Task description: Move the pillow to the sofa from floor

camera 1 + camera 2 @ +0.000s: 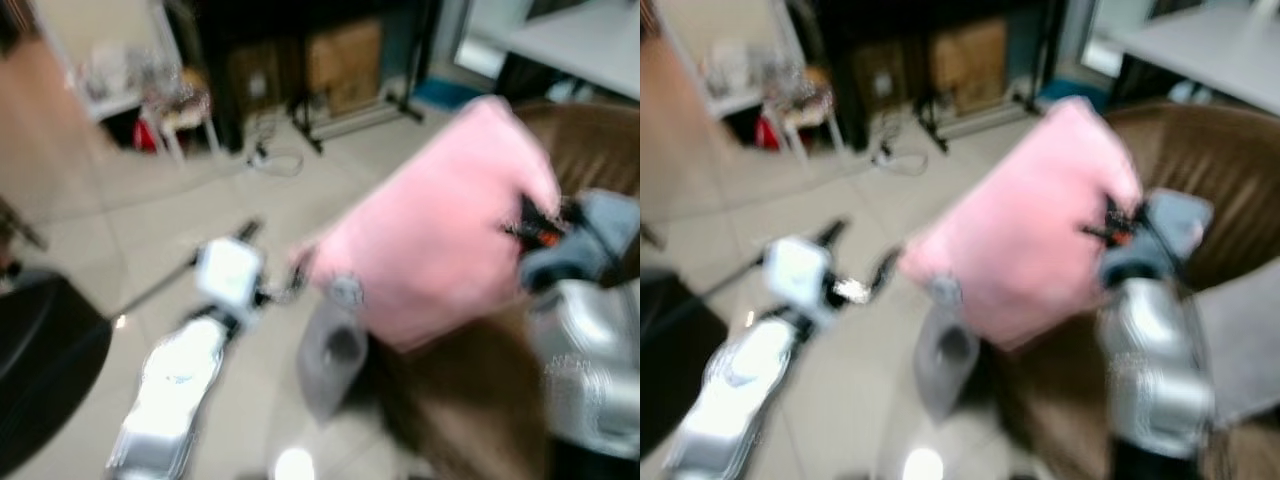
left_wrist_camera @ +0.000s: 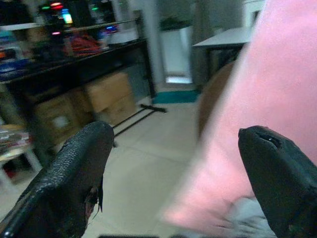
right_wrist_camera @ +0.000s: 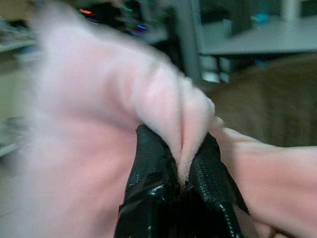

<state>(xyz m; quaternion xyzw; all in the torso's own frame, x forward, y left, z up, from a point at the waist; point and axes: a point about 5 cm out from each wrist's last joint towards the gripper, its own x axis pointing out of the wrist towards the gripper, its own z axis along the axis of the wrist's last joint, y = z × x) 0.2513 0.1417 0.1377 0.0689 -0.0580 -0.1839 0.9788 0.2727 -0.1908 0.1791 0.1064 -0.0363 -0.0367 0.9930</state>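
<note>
Over on the left, the left end effector point(image 1: 262, 262) reaches out above the tiled floor point(image 1: 180, 210), its two black fingers point(image 2: 74, 173) spread wide with nothing between them. The pink pillow point(image 1: 440, 230) hangs just beside it, its lower corner close to the fingertips but not gripped by them. Behind, across the room, a dark shelf unit point(image 1: 300, 50) holds cardboard boxes point(image 1: 345, 60), and a white cable point(image 1: 275, 158) lies on the floor in front of it.

The pillow is up in the air, tilted, well clear of the floor and in front of the brown sofa point(image 1: 1210, 170). A grey bin-like object point(image 1: 330, 355) stands on the floor below it, too blurred to make out further.

On the right, the right end effector point(image 3: 181, 171) pinches a fold at the pillow's edge, its fingers pressed together on the pink fabric. A light desk point(image 1: 1210, 50) stands behind the sofa.
</note>
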